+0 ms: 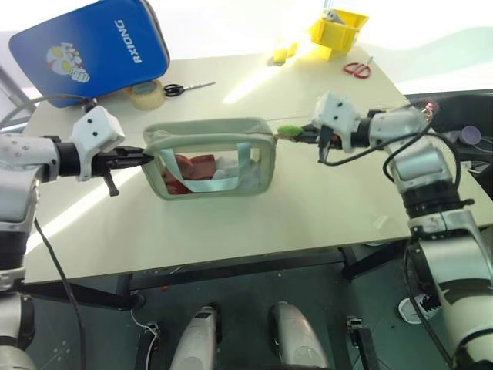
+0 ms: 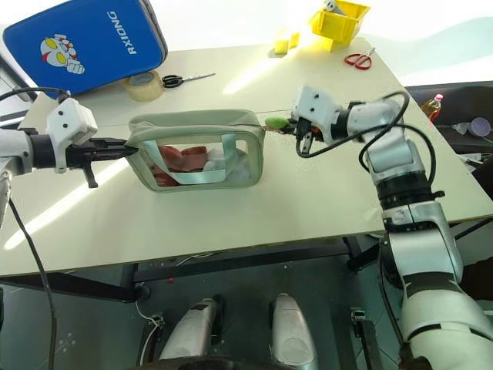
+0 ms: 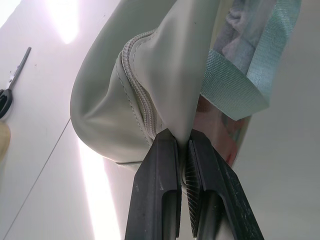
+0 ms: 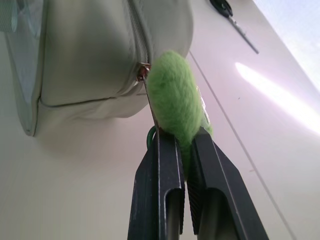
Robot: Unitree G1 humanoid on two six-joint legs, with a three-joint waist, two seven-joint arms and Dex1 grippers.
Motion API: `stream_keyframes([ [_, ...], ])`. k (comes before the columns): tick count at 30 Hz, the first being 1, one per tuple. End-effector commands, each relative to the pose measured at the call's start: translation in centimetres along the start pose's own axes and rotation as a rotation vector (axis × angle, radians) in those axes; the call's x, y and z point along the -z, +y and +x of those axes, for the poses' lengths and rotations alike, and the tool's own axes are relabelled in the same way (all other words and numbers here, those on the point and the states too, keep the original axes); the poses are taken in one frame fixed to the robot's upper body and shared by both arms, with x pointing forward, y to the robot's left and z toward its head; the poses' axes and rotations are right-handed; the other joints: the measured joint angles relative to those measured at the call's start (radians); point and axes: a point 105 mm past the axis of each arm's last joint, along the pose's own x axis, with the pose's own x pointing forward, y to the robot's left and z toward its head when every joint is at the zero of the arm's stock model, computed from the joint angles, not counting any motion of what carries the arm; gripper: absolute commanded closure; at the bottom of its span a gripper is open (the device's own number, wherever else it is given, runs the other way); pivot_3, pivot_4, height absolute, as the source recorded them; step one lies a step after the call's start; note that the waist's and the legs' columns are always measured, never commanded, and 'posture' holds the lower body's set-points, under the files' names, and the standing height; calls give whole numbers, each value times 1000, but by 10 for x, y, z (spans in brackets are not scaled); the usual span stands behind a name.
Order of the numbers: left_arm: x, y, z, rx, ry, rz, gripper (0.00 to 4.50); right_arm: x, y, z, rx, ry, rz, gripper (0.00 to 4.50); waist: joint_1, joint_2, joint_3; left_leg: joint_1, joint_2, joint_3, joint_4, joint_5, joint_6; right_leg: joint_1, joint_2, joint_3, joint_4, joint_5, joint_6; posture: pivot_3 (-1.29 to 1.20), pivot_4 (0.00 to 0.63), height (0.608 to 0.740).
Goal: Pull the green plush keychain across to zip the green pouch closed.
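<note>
The green plush keychain (image 4: 175, 107) sits at the end of the green pouch (image 1: 212, 158), pinched between the fingers of the right hand (image 4: 182, 145), which is closed on it. At the opposite end, the left hand (image 3: 182, 145) is closed on the pouch's fabric. The pouch stands on the worktop (image 1: 254, 223) between both hands.

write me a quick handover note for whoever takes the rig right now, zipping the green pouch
Left gripper: shut on the left end of the green pouch, holding it steady.
Right gripper: shut on the green plush keychain, at the pouch's right end.
Pouch stands upright mid-table.
Done: zipper looks pulled across to the right end.
Left: check the zip is fully closed, then let go with both grippers.
</note>
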Motion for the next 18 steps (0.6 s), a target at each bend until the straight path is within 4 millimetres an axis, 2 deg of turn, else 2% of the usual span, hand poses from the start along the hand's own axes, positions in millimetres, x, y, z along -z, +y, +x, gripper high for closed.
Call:
stream_keyframes([
  [1,0,6,-3,-14,18,0,4500,6,10,7,37,-22,82,4462,-1,0,0,0,0,0,0,0,0,0,0,0,0,0,0,0,150,740],
  [5,-1,6,-2,-5,19,6,4500,9,34,30,23,-46,167,4462,-2,0,0,0,0,0,0,0,0,0,0,0,0,0,0,0,150,740],
  [8,-2,7,-1,-3,19,9,4500,0,51,44,2,-88,236,4462,-1,0,0,0,0,0,0,0,0,0,0,0,0,0,0,0,150,740],
  [11,-2,7,-2,-2,22,12,4500,-7,59,47,-17,-109,247,4462,-1,0,0,0,0,0,0,0,0,0,0,0,0,0,0,0,150,740],
  [14,-1,7,-2,-3,26,13,4500,-13,52,40,-11,-123,257,4462,-1,0,0,0,0,0,0,0,0,0,0,0,0,0,0,0,150,740],
  [17,-1,8,-3,-7,28,14,4500,-18,42,27,-27,-128,250,3506,0,0,0,0,0,0,0,0,0,0,0,0,0,0,0,0,150,740],
  [18,-1,8,-3,-7,28,14,4500,-20,38,21,-35,-128,237,3005,0,0,0,0,0,0,0,0,0,0,0,0,0,0,0,0,150,740],
])
